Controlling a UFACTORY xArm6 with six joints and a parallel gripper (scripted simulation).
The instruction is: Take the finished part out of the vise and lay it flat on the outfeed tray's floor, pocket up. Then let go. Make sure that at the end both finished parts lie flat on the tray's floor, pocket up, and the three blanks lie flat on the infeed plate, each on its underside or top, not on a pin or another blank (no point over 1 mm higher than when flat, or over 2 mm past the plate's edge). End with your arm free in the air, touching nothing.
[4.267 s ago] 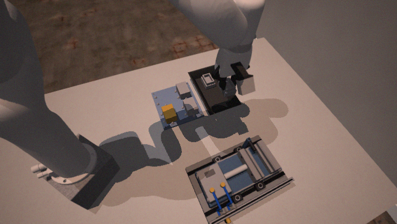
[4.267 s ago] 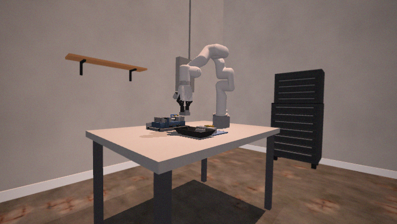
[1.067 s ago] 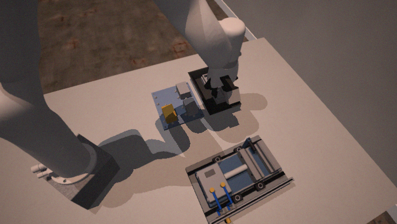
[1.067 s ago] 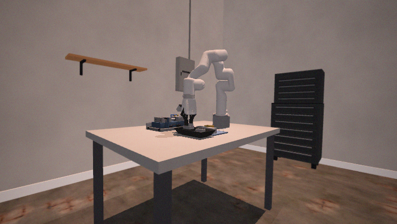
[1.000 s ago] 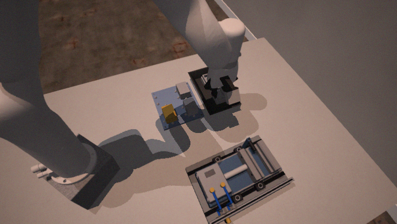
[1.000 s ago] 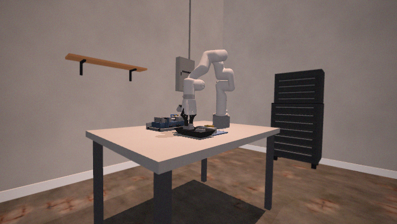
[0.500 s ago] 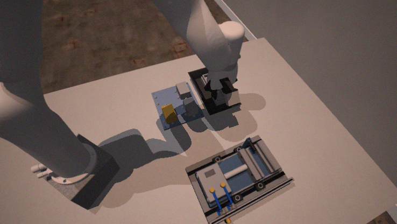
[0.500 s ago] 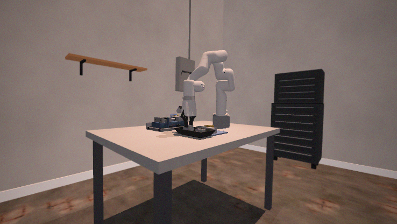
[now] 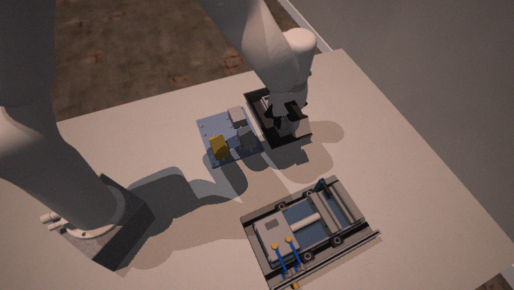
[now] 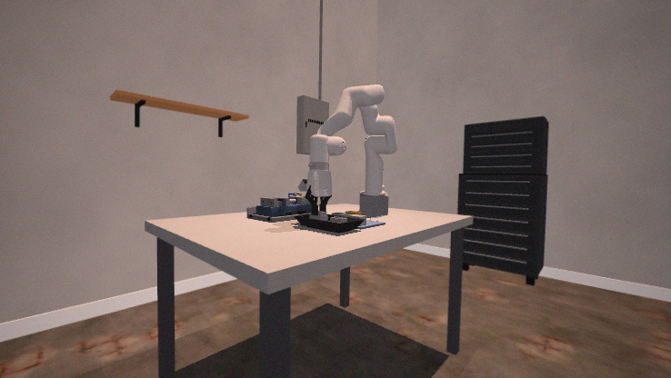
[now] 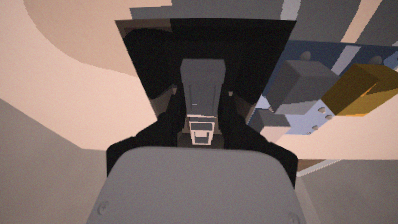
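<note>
We are holding the gripper low over the black outfeed tray, near the far edge of the desk, its two dark fingers clamped on the grey finished part, which is sitting between them directly beneath the wrist. We are reading the part as hanging just above, or barely at, the tray's floor; the pictures are not settling whether it is touching. In the wrist view the part is running straight away from the claw, its long axis lined up with the tray's length, and a small square recess is facing the camera, so we are judging the pocket to be up. The coming move is hanging on that short drop: straight down, nothing sideways, then parting the fingers.

Just beside the tray, toward the desk's middle, a blue fixture plate is carrying two grey blocks and one yellow block. Nearer the desk's front right corner one vise is lying with its jaws apart and no part between them; two blue, yellow-tipped levers are sticking out of its near end.

One arm is working here, and its base is standing at the desk's left edge, well apart from the tray. We are counting one tray, one held part, a second finished part already lying in the tray, one vise, one plate and three blocks.
</note>
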